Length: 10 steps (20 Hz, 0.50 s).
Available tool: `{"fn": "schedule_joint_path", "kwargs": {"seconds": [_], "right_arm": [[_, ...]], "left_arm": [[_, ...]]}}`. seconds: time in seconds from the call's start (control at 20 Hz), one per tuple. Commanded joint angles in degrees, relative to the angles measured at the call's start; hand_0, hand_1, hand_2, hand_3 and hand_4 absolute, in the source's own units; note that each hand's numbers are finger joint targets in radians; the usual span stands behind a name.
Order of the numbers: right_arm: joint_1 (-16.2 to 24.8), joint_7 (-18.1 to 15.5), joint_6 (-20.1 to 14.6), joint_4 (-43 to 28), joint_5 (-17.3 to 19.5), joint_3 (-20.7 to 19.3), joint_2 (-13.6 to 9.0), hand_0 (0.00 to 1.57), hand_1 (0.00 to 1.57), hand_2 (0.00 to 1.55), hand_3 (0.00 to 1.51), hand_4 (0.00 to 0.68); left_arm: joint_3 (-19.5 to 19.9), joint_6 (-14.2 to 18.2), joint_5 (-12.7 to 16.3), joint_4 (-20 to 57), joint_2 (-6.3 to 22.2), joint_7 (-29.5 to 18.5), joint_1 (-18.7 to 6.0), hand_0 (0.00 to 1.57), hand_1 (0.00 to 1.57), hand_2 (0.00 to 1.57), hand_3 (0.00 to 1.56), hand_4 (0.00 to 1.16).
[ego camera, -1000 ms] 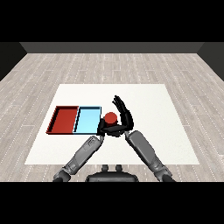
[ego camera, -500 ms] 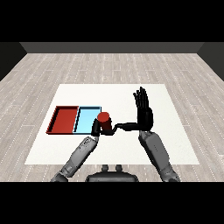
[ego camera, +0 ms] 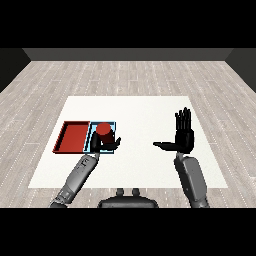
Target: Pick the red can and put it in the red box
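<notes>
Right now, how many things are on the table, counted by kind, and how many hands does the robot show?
Cans: 1, the red can, held by the left hand over the light blue tray.
Trays: 2, the red tray and the light blue tray.
Hands: 2, the left hand and the open right hand.
Total: 5.

Upright red can (ego camera: 103,130) beside red tray (ego camera: 74,137)

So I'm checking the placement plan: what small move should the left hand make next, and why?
Probably carry the red can a little further left. The left hand, curled round it, holds it over the light blue tray, while the red tray lies just beside, to the left. The right hand is open, well clear.
</notes>
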Motion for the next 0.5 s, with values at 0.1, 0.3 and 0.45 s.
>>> {"fn": "schedule_joint_path", "kwargs": {"seconds": [0.1,0.3,0.45], "right_arm": [[6.3,-3.2,1.5,5.4,3.1,-0.5,-0.5,0.0,0.0,0.0,0.0,0.0],[10.9,-4.3,5.3,6.5,0.7,-2.5,-1.5,0.0,0.0,0.0,0.0,0.0],[12.3,-6.7,7.2,9.6,0.7,-3.6,-2.3,0.0,0.0,0.0,0.0,0.0]], "left_arm": [[5.7,-1.4,-1.7,-2.1,6.2,4.6,-1.2,1.57,1.57,1.55,1.42,1.12],[8.2,-0.6,-5.4,4.4,7.0,5.1,-6.4,1.57,1.57,1.56,1.43,1.13],[11.2,-2.4,-6.6,10.3,11.9,7.4,-9.3,1.57,1.57,1.53,1.4,1.12]]}}
